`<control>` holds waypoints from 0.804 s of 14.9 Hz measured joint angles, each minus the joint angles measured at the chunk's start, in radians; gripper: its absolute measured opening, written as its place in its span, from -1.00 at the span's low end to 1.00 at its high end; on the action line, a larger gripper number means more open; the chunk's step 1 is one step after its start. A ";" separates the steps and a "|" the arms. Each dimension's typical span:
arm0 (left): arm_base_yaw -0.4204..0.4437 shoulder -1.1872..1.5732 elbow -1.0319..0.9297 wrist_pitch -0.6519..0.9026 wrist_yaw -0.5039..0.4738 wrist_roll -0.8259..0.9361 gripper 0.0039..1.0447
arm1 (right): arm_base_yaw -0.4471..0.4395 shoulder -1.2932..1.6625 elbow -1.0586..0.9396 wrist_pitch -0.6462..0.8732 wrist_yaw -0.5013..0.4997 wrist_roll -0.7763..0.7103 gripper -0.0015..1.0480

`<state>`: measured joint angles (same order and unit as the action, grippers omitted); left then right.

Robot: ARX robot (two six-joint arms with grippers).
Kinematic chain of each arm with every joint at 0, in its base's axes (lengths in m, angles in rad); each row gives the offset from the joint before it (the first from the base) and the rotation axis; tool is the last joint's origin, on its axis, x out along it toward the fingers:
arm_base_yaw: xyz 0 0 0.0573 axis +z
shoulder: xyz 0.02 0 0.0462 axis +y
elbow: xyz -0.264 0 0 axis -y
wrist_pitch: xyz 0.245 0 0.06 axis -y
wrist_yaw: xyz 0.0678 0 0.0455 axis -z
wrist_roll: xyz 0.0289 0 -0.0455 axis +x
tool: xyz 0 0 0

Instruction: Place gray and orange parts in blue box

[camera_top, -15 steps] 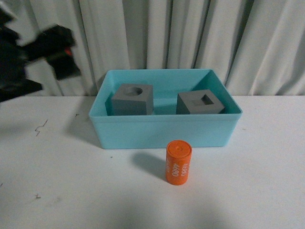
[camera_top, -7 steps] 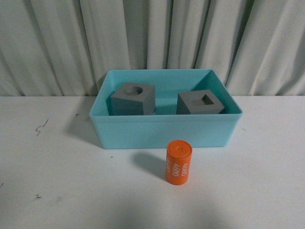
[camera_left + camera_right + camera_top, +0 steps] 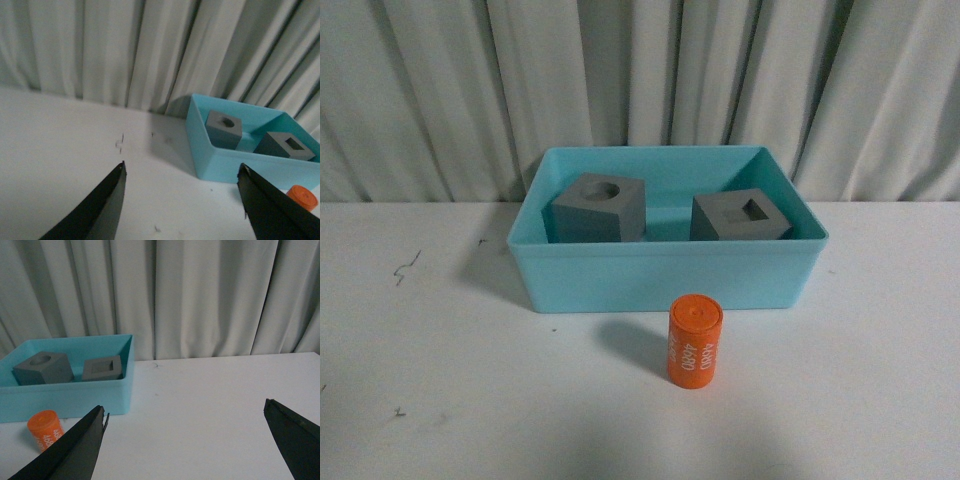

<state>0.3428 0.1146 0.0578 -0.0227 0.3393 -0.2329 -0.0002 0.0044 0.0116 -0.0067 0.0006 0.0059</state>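
The blue box [image 3: 620, 280] stands at the back middle of the white table. Inside it sit two gray cubes: one with a round recess [image 3: 600, 210] on the left, one with a rectangular recess [image 3: 740, 217] on the right. The orange cylinder [image 3: 694, 342] with white digits stands upright on the table just in front of the box. Neither arm shows in the front view. My left gripper [image 3: 181, 165] is open over bare table, left of the box [image 3: 240, 167]. My right gripper [image 3: 184, 406] is open, right of the box [image 3: 65, 395] and the cylinder [image 3: 45, 429].
A pleated white curtain [image 3: 650, 80] hangs close behind the box. Small dark scuff marks [image 3: 408, 266] dot the white table [image 3: 470, 400] on the left.
One second ago my left arm showed blurred at the upper left of the front view; it has since drawn out of that view. The box, right cube and cylinder stay put; the left cube has turned slightly.
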 joint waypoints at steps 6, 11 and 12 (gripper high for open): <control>-0.309 -0.107 -0.047 0.014 -0.308 0.215 -0.96 | 0.000 -0.001 0.000 0.003 0.001 0.000 0.87; -0.342 -0.107 -0.047 0.019 -0.340 0.217 -0.97 | 0.000 -0.001 0.000 0.002 0.000 0.000 0.87; -0.342 -0.107 -0.047 0.019 -0.340 0.217 -0.97 | 0.000 -0.001 0.000 0.003 0.000 0.000 0.87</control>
<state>0.0006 0.0074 0.0105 -0.0040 -0.0006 -0.0162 -0.0002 0.0036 0.0116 -0.0040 0.0006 0.0059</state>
